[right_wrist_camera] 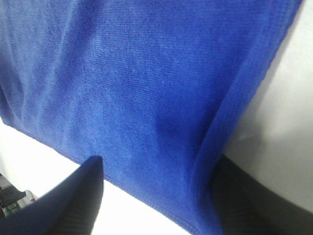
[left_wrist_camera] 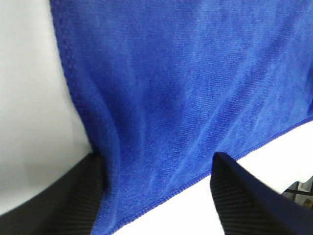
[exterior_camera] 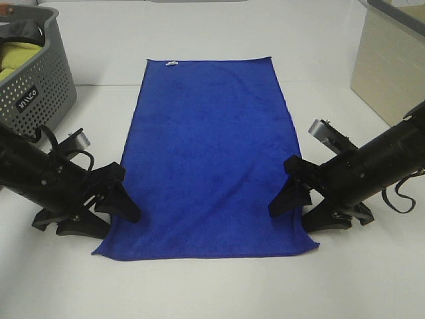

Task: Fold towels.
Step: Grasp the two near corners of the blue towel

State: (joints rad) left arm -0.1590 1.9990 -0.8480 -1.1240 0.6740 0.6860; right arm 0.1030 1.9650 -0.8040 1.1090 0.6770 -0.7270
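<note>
Right, from the high camera you see the royal-blue rectangular microfibre towel spread flat in the middle of the white tabletop. Its long axis runs from the near edge towards the far edge. The small white tag sits on the far short edge, and the near short edge lies close to the tabletop's near edge. Your left gripper rests low at the near left corner of the towel and your right gripper at the near right corner. Each has its jaws spread, one finger over the cloth's long edge and the other out on bare tabletop. A grey perforated plastic basket holding a yellow-green cloth stands at the far left corner, and a beige box at the far right corner. Both are well apart from the towel.

In the left wrist view, the towel fills most of the picture. The left gripper has its black ribbed fingers wide apart with nothing clamped. The towel's corner lies between them, and its long edge meets one finger.

In the right wrist view it is the mirror of that. The right gripper is spread across the towel, whose hemmed long edge runs up against one finger.
</note>
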